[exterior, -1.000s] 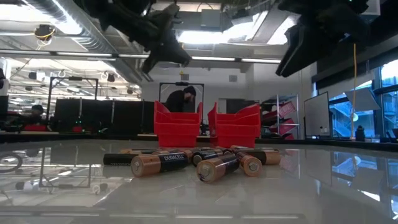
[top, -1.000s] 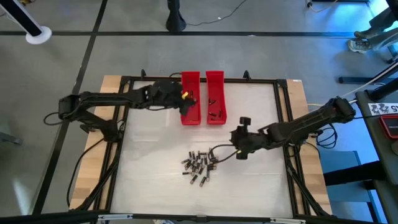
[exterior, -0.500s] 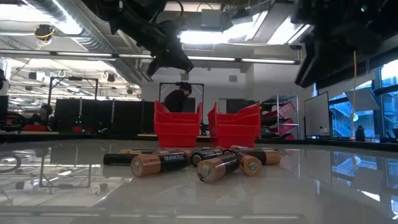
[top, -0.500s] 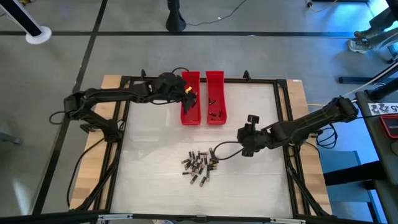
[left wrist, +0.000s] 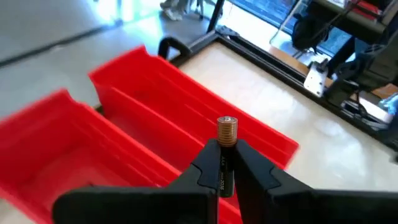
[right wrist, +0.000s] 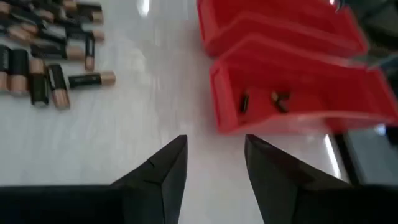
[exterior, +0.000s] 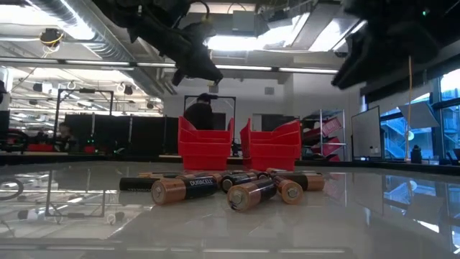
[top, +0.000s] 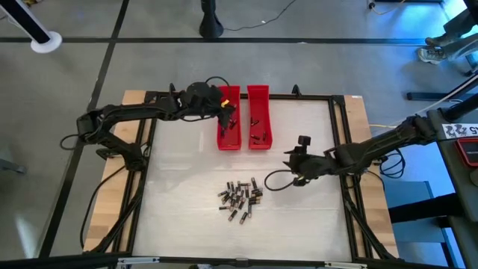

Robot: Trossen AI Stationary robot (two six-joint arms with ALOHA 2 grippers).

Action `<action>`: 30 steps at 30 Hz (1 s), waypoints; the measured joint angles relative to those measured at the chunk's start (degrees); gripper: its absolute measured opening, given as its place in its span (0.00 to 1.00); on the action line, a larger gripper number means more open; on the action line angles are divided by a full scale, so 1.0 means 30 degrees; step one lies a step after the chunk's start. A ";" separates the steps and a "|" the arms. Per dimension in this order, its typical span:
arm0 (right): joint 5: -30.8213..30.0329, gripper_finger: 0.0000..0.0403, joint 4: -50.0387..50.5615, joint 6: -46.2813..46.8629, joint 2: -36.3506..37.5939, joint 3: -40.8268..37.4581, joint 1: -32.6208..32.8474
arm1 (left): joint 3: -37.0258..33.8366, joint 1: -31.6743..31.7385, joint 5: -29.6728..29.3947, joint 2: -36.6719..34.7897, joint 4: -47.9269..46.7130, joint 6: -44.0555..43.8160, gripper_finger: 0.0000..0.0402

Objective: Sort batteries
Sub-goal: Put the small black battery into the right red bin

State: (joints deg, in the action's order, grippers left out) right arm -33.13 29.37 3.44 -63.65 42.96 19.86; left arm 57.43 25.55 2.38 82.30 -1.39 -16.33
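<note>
Over the left red tray (top: 228, 119), near its far end, the left gripper (top: 225, 112) hangs with its fingers (left wrist: 255, 176) clamped on a single battery (left wrist: 226, 149) — coppery end pointing outward, dark body pinched between them. Two red trays stand side by side at the far side of the table (top: 179, 179); the right red tray (top: 258, 119) holds a few small batteries, three of them countable in the right wrist view. A loose pile of batteries (top: 240, 199) — roughly twenty or more — lies on the bare table nearer the front, well apart from the trays. The right gripper (top: 295, 161) hovers between pile and trays, fingers parted and empty. Beyond the table, a person (exterior: 199, 111) shows behind the trays.
</note>
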 joint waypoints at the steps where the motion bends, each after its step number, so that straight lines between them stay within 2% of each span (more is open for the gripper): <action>1: -0.0192 0.41 -0.0240 -0.0466 0.0263 0.0000 0.0000 | 0.0000 0.0114 0.0027 0.0162 0.0232 0.0185 0.04; 6: -0.2404 0.41 -0.0495 -0.2099 0.1244 0.0000 -0.0335 | 0.0007 0.0721 0.1502 0.1664 0.2654 0.0607 0.03; 10: -0.2477 0.41 -0.0767 -0.3222 0.1774 0.0003 -0.1760 | 0.0928 0.1238 0.2797 0.3654 0.3244 0.0606 0.04; 16: -0.0176 0.41 -0.1085 -0.5118 0.1950 0.0000 -0.4834 | 0.3957 0.1647 0.4645 0.6912 0.2699 0.1308 0.05; 23: 0.1756 0.41 -0.1798 -0.7150 0.1957 0.0007 -0.8096 | 0.6814 0.1802 0.4793 0.9051 0.1107 0.2595 0.06; 30: 0.4861 0.41 -0.2116 -0.8309 0.1957 0.0006 -1.1055 | 0.7821 0.1884 0.4799 1.0017 0.1130 0.2619 0.05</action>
State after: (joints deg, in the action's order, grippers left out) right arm -18.55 23.02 -21.49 -57.78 42.98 -13.31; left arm 80.89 31.21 16.78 112.35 2.00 -8.47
